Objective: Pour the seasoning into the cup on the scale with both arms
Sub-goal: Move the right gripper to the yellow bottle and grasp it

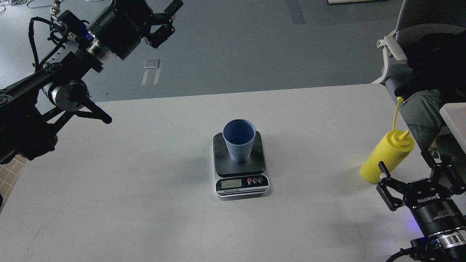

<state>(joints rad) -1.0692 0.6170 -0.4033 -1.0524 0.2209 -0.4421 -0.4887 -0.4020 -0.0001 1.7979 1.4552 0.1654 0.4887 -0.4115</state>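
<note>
The light-blue ribbed cup stands upright on the dark plate of the scale at the table's middle. The yellow seasoning bottle stands near the table's right edge, its cap strap sticking up. My right gripper is open and empty, just in front of the bottle and to its right, with its left finger close to the bottle's base. My left gripper is open and empty, raised high at the far left, beyond the table's back edge.
A grey office chair with dark clothing on it stands at the table's back right corner. A white object shows at the right edge. The table's back edge runs behind the scale, with grey floor beyond.
</note>
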